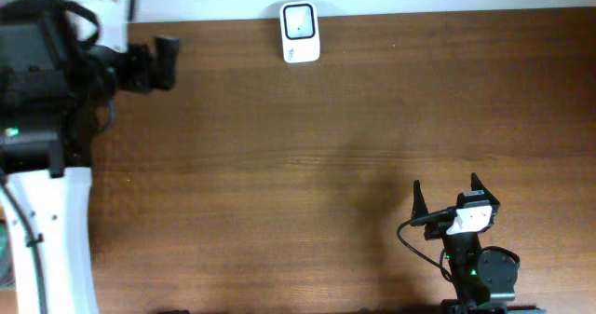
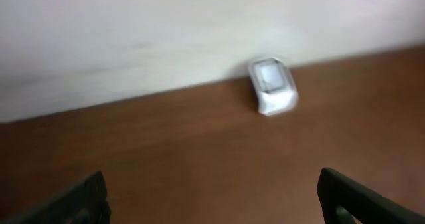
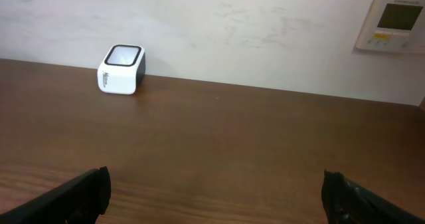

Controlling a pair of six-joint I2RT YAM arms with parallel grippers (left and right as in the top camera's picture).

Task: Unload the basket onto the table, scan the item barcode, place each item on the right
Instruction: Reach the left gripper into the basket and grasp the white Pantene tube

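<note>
overhead: my left claw and right claw hang released, empty; scanner backs the wall, window up for barcodes.

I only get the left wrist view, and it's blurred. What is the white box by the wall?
Observer: A barcode scanner. The right wrist view shows it sharp: white, with a dark side and a scan window on top.
Operator: And the other arm?
Observer: The right gripper is near the front edge of the table, on the right and far from the scanner. Its fingers are open and hold nothing.
Operator: Anything else on that wall?
Observer: A wall control panel with a small display, off to the scanner's right.
</note>
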